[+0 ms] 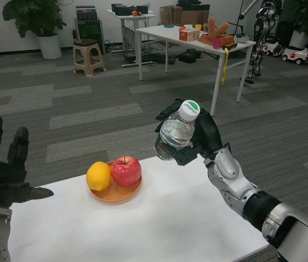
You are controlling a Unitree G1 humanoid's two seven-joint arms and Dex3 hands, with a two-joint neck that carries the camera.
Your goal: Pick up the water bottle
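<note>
A clear water bottle (176, 132) with a white cap marked green is lifted off the white table (159, 229), tilted with its cap toward the upper right. My right hand (197, 136) grips it around the body, fingers wrapped on both sides, above the table's far edge. My left hand (2, 169) hovers at the left edge of the view, fingers spread and pointing up, holding nothing.
An orange plate (116, 192) with a yellow lemon (98, 176) and a red apple (126, 170) sits on the table just left of the bottle. Beyond are grey carpet, a white table with clutter (197, 37), a stool (88, 56) and a plant.
</note>
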